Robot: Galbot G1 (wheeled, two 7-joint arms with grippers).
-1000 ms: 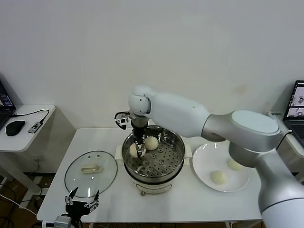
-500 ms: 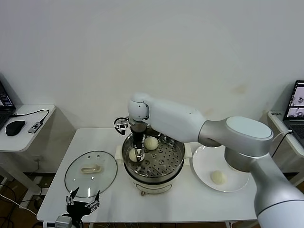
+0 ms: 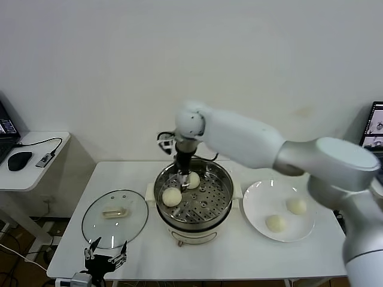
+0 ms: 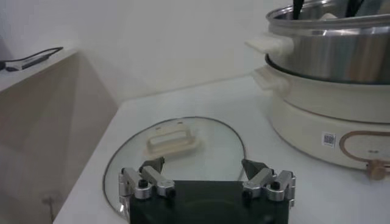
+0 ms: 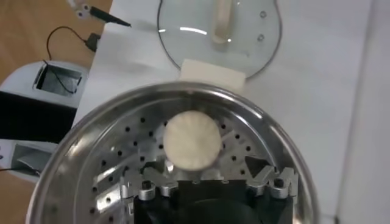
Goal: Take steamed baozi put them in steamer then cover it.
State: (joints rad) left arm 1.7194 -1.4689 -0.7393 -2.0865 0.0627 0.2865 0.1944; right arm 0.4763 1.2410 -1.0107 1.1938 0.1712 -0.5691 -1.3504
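Hovering over the steamer (image 3: pixel 192 197), the right hand (image 3: pixel 184 178) hangs with its fingers spread apart and nothing between them. Just below and beside its fingertips, one baozi (image 5: pixel 192 141) sits loose on the perforated tray, and a second baozi (image 3: pixel 192 179) rests right behind the hand, partly hidden by it. Two more baozi (image 3: pixel 275 223) lie well off to the hand's outer side on the white plate (image 3: pixel 257 206), apart from each other. Over on the far side of the pot from that plate, the cover (image 3: pixel 114 210) lies flat on the desk (image 3: pixel 239 251), handle up, not on the pot. The left hand (image 4: pixel 207 182) waits low at the desk's near edge, just in front of the cover, fingers spread wide and holding nothing.
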